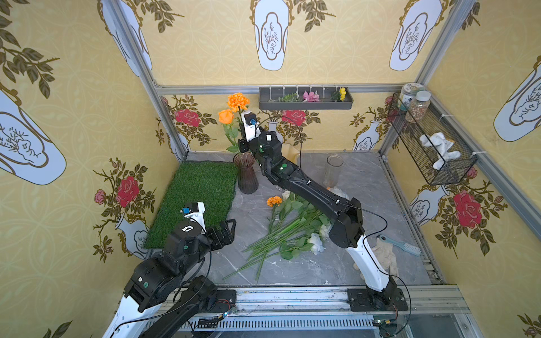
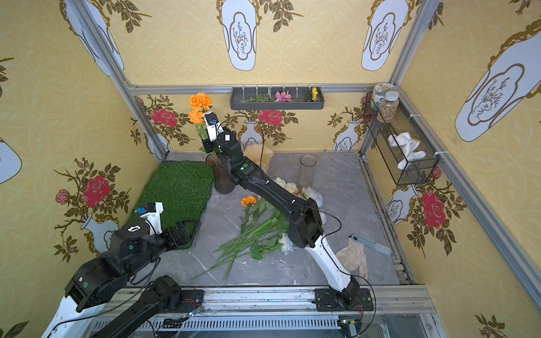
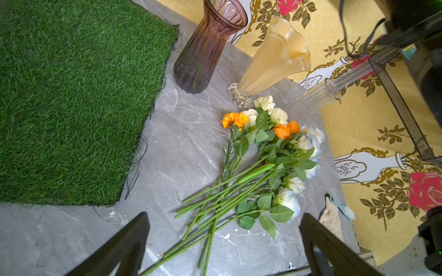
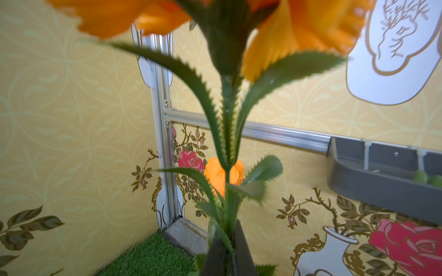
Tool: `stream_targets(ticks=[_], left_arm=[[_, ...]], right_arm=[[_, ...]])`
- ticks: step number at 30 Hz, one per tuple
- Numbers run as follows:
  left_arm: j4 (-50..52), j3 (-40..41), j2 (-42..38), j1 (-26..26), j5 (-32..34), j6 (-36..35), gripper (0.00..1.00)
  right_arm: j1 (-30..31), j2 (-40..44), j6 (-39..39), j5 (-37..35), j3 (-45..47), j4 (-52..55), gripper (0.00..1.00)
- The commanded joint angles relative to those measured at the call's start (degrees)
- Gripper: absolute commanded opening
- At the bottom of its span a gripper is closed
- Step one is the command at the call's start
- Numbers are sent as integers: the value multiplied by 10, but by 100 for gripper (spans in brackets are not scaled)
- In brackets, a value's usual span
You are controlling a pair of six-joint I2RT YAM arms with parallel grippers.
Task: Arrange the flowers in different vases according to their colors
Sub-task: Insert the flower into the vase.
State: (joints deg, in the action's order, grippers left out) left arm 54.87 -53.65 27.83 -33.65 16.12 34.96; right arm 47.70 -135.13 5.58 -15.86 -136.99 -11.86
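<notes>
My right gripper (image 4: 228,230) is shut on the green stem of an orange marigold (image 1: 237,101), holding it upright just above the mouth of the dark purple vase (image 1: 246,175). An orange rose (image 1: 226,116) stands in that vase. The other flowers (image 1: 292,231) lie in a pile on the grey table: another orange marigold (image 3: 234,119), cream roses (image 3: 264,102) and pale-blue-tinted white roses (image 3: 311,136). The cream ruffled vase (image 3: 275,59) and the clear glass cylinder (image 2: 307,171) stand behind the pile. Nothing sits between the fingers of my open left gripper (image 3: 223,215), which hovers near the stem ends.
A green turf mat (image 1: 193,199) covers the table's left part. A grey wall shelf (image 1: 306,101) holds small pink and yellow flowers. At the right are a wire basket (image 1: 433,140) with jars, a brush (image 1: 401,244) and a cloth (image 2: 352,257).
</notes>
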Motion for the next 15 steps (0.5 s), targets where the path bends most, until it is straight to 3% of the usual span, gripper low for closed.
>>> stream_targets(ticks=[1,4,5,7,9,13,15], left_arm=[[-13,4,-1,7,-10,-3,100],[-15,4,2,17,-17,-6,100],[-16,5,3,19,-19,-7,100],[-17,5,5,24,-23,-8,100],[-18,5,6,28,-26,-9,100],[-20,6,5,31,-28,-10,100],[-20,6,4,33,-29,-10,100]], right_arm=[[-5,-16,-14,-9,9,-22,0],[-7,-44,-18,-11,-13,17,1],[-8,-54,-20,-14,-24,31,13],[-6,-61,-29,-27,-28,47,61],[-5,-52,-34,-36,-16,55,83],[3,-7,-43,-49,31,73,98],[9,19,-48,-58,52,94,97]])
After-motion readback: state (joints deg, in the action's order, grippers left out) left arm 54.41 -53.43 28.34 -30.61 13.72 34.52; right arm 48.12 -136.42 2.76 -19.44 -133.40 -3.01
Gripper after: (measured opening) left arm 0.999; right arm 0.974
